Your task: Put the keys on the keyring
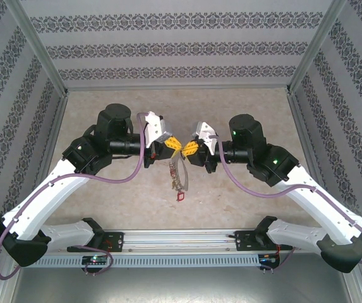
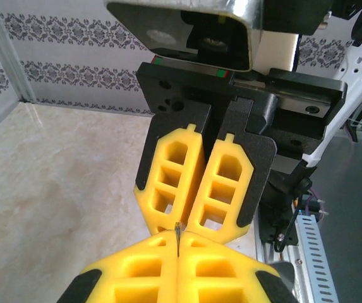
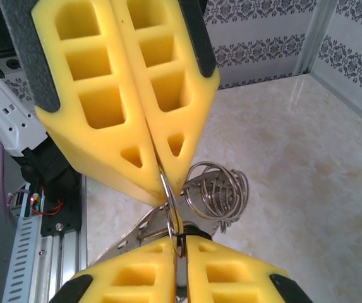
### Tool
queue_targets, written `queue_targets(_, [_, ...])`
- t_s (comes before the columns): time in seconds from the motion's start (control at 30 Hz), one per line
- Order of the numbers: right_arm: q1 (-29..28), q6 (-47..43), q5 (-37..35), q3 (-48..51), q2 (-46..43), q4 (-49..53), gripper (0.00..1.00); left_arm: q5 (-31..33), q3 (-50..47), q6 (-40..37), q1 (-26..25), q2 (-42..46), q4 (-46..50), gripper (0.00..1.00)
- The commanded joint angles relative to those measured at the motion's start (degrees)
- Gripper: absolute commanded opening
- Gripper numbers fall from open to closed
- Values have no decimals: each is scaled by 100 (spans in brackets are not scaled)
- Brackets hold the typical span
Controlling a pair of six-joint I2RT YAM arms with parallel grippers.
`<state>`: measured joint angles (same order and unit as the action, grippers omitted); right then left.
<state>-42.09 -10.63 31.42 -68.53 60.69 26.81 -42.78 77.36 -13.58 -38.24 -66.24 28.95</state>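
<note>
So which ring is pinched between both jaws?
The thin single hoop, gripped from left and right; the bunch of small coiled rings beside it is not gripped.

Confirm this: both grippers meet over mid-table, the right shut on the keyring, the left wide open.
Wrong on the left gripper: the left wrist view shows it shut on the keyring wire too. The rest holds.

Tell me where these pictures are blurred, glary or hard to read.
Top external: even light, soft shadows on the table, the keyring too small to resolve. Left wrist: the left gripper at the bottom edge is soft; the table has a pale sheen. Right wrist: the keyring's coils are sharp, the right gripper slightly blurred.
</note>
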Motion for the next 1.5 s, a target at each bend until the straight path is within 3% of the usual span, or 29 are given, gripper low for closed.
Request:
queue_targets(0.0, [50,82,290,150,-138,-377,11,-346,-35,187,7,175,-606,0])
queue_targets(0.2, [45,59,407,238,-140,-455,0,-340,-130,327,8,224,-829,0])
queue_targets(0.6, [-1,22,630,248,-86,-650,0,114,-741,858,5,287,-2043,0])
queue_targets(0.9, [16,155,239,671,-580,-998,22,258,-727,699,5,397,-1825,0])
queue_targets(1.07, [105,321,-24,780,-842,-1101,23,-110,-721,731,9,419,-1798,0])
queue_targets(1.47, [144,565,182,715,-737,-1432,21,-529,-810,901,8,505,-1968,0])
